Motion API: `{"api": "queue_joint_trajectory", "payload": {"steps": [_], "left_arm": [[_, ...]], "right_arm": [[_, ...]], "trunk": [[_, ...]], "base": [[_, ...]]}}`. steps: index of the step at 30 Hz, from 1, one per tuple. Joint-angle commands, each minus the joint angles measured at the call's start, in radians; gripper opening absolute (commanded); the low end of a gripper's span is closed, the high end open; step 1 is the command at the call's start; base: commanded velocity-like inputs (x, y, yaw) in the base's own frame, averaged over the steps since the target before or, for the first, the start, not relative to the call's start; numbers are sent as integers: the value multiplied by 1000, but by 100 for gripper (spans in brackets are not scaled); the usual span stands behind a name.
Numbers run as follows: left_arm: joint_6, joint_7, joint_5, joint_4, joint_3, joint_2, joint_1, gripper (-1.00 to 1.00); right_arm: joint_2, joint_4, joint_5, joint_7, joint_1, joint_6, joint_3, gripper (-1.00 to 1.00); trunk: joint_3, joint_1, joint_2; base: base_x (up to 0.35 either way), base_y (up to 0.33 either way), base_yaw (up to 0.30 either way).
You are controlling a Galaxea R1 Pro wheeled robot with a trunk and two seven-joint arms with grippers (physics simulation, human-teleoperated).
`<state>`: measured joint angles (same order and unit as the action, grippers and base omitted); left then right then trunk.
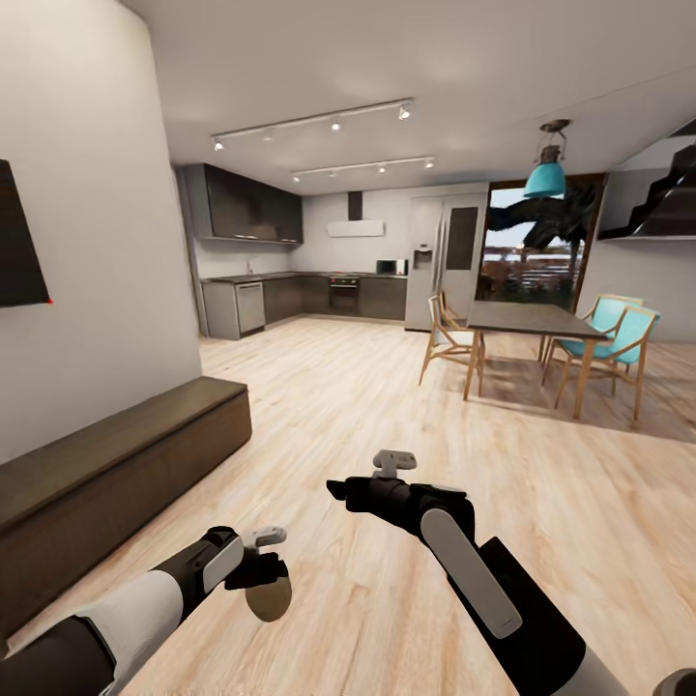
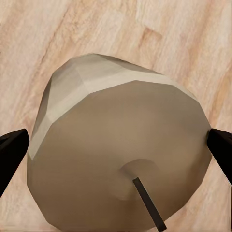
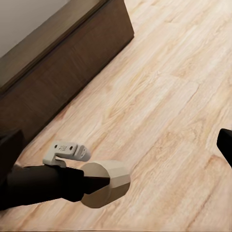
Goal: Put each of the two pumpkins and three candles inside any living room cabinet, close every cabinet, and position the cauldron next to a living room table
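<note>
My left gripper (image 1: 263, 578) is shut on a stubby grey-brown candle (image 1: 269, 596), held low over the wood floor. In the left wrist view the candle (image 2: 121, 145) sits between the two dark fingertips (image 2: 10, 145). The right wrist view looks down on the same candle (image 3: 105, 183) at the end of my left arm. My right gripper (image 1: 335, 488) hangs open ahead of it with nothing between its fingers. The long dark-brown cabinet (image 1: 116, 464) runs along the left wall with its fronts shut, and it appears again in the right wrist view (image 3: 63, 63). The pumpkins, cauldron and table are out of view.
A wooden dining set (image 1: 527, 319) with teal chairs (image 1: 619, 333) stands at the right. The kitchen units (image 1: 290, 295) line the far wall. A dark screen (image 1: 19, 237) hangs on the white wall above the cabinet. Wood floor (image 1: 367, 406) stretches ahead.
</note>
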<state>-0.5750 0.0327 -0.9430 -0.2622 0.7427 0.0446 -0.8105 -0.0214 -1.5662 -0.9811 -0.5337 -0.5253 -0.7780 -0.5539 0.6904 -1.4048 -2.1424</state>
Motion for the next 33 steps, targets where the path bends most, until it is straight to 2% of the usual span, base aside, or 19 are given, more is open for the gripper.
{"api": "queue_joint_trajectory", "payload": {"steps": [1,9,33], "left_arm": [[-3,4,-7,-2,6,0,-1,-100],[-3,3,-7,-3,6,1,-1,-100],[-3,2,-7,-2,6,1,-1,-100]], "right_arm": [[-1,-2,-10,-10,-1,0,-1,100],[0,-2,-9,-11,-1,0,-2,100],[-1,-2,-8,-12,-1,0,-1,100]], "trunk": [[1,0,-1],[2,0,-1],[12,0,-1]], "base": [[-69,-274,273],[-94,-152,276],[-5,-6,278]]}}
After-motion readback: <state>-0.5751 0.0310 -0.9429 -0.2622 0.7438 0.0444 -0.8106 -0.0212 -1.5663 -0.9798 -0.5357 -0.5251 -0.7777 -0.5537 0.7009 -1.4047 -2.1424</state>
